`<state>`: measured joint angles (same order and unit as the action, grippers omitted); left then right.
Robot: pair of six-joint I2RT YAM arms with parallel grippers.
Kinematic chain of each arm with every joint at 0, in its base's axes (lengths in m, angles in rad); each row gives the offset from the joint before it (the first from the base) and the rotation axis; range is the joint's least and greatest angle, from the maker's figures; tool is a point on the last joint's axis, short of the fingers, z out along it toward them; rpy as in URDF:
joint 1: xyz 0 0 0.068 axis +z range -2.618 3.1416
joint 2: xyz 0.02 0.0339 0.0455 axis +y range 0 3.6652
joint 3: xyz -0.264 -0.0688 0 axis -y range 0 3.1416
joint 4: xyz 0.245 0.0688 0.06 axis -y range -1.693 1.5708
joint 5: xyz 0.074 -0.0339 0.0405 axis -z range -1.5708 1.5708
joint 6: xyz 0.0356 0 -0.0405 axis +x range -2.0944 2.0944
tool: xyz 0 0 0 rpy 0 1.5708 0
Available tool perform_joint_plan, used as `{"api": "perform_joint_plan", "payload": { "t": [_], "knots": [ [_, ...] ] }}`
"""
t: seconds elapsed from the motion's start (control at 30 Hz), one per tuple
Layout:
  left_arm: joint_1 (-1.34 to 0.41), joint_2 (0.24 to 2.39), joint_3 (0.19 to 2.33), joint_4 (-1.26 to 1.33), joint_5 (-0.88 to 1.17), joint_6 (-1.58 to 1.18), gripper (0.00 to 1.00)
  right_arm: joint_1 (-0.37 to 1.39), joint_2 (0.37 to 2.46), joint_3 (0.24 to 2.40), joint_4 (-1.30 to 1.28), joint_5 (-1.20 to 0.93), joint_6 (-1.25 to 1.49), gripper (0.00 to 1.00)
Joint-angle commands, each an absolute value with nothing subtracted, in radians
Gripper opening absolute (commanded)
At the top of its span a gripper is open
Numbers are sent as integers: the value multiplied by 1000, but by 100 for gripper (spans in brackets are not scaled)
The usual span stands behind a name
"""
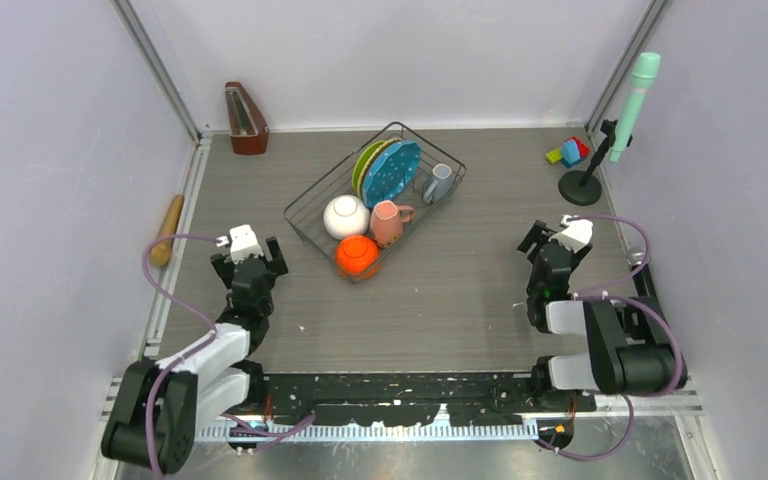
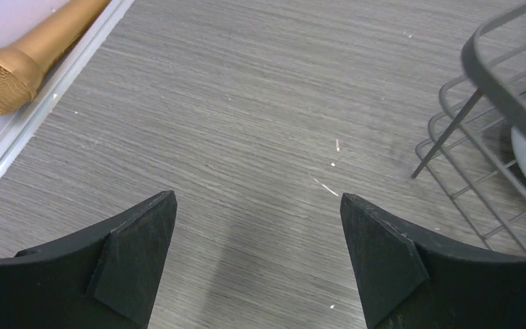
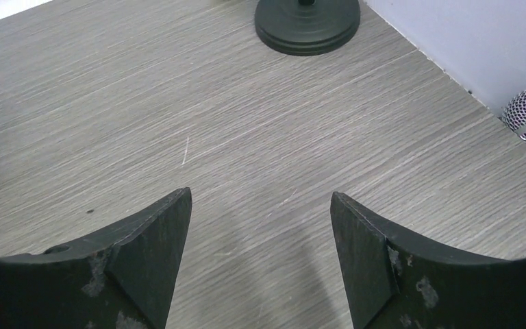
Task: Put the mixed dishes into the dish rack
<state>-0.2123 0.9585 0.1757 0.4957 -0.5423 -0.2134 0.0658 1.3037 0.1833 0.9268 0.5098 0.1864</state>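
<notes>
From above, the dish rack [image 1: 312, 212] sits mid-bench [image 1: 460, 290], holding the orange bowl [image 1: 357, 256], white bowl [image 1: 345, 216], pink mug [image 1: 389, 222], grey mug [image 1: 438, 183] and upright blue plate [image 1: 392, 172].

At the left wrist, the left fingers [image 2: 137, 253] are spread wide and empty, the rack's corner to their right.

At the right wrist, the right fingers [image 3: 154, 247] gape over bare bench, holding nothing.

One rack [image 1: 305, 205], two bowls [image 1: 345, 216], two mugs [image 1: 390, 222], three plates [image 1: 392, 172]. One metronome [image 1: 245, 120], three microphones [image 1: 167, 230].
</notes>
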Motion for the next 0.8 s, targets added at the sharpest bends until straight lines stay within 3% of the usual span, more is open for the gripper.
{"api": "perform_joint_plan", "payload": {
  "t": [0.0, 0.1, 0.2, 0.27, 0.3, 0.37, 0.43, 0.57, 0.7, 0.77],
  "knots": [
    [-216, 1126, 130, 915, -567, -108, 93, 25, 1464, 198, 1197, 482, 196, 80],
    [-217, 1287, 162, 1078, -541, -49, 93, 15, 1566, 216, 1241, 435, 185, 81],
    [-212, 1373, 202, 1094, -561, -22, 94, 13, 1552, 307, 1053, 425, 189, 83],
    [-207, 1476, 205, 1227, -601, -12, 97, 12, 1547, 336, 978, 408, 186, 97],
    [-208, 1514, 207, 1282, -593, 10, 97, 12, 1551, 334, 987, 405, 178, 98],
    [-208, 1484, 230, 1166, -491, 26, 98, 13, 1552, 341, 981, 388, 172, 99],
    [-197, 1475, 298, 1010, -435, 26, 90, 14, 1555, 345, 983, 387, 170, 100],
    [-153, 1547, 298, 1077, -386, 6, 89, 14, 1556, 341, 985, 388, 169, 100],
    [-141, 1536, 345, 958, -373, -26, 96, 14, 1556, 342, 982, 385, 169, 100],
    [-141, 1562, 334, 1032, -371, -10, 100, 14, 1557, 342, 981, 386, 169, 100]
  ]
}}
